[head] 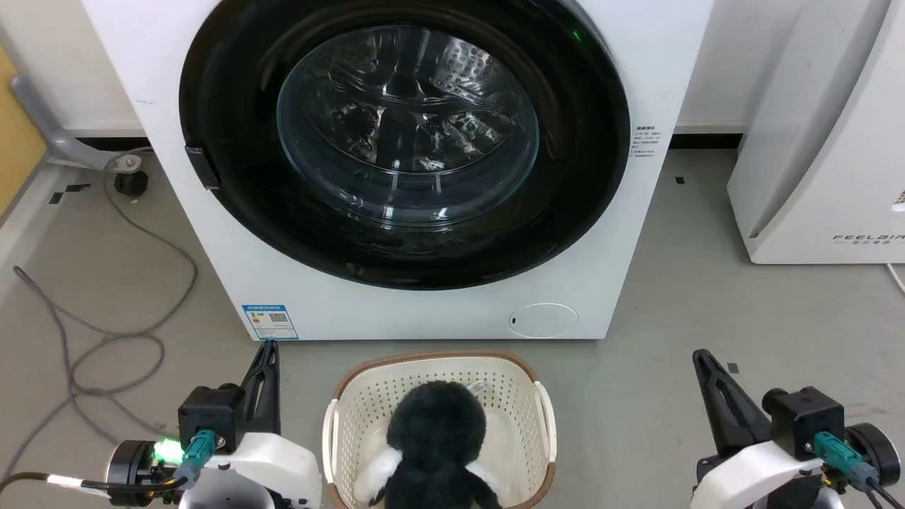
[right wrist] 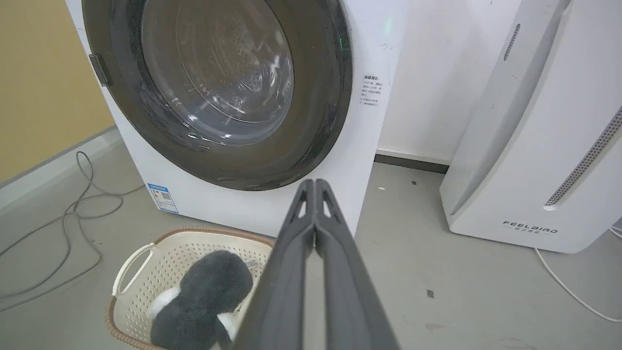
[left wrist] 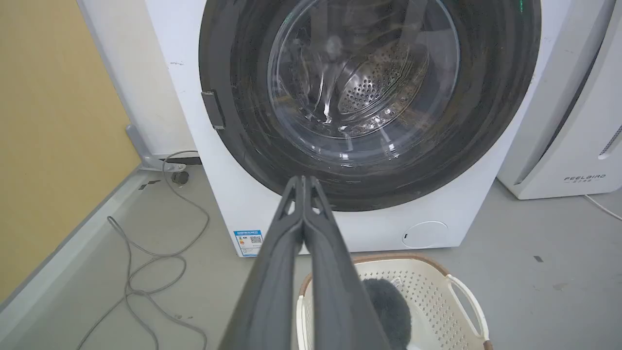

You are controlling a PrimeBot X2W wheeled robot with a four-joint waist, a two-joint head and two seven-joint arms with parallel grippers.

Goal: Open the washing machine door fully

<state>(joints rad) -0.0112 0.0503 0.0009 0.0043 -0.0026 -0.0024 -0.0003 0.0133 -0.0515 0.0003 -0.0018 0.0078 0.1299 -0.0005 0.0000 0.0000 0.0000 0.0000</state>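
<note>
Now the left gripper (head: 270, 350) and right gripper (head: 701, 357) are resting low, jaws closed, because the washing machine door (head: 403, 141) is sitting shut.

round black door (head: 580, 177) is super glossy with smooth clear glass, perforated steel drum (left wrist: 369, 92) looks shiny, cream plastic basket (head: 368, 396) looks matt.

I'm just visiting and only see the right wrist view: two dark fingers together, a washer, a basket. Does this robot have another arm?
Observer: Yes. In the head view the left gripper sits low at the left, short of the washer.
Operator: Are its fingers open?
Observer: No, the left wrist view shows them pressed together, holding nothing.
Operator: Is anything hidden behind my fingers?
Observer: A round flap, low on the washer's front.
</note>
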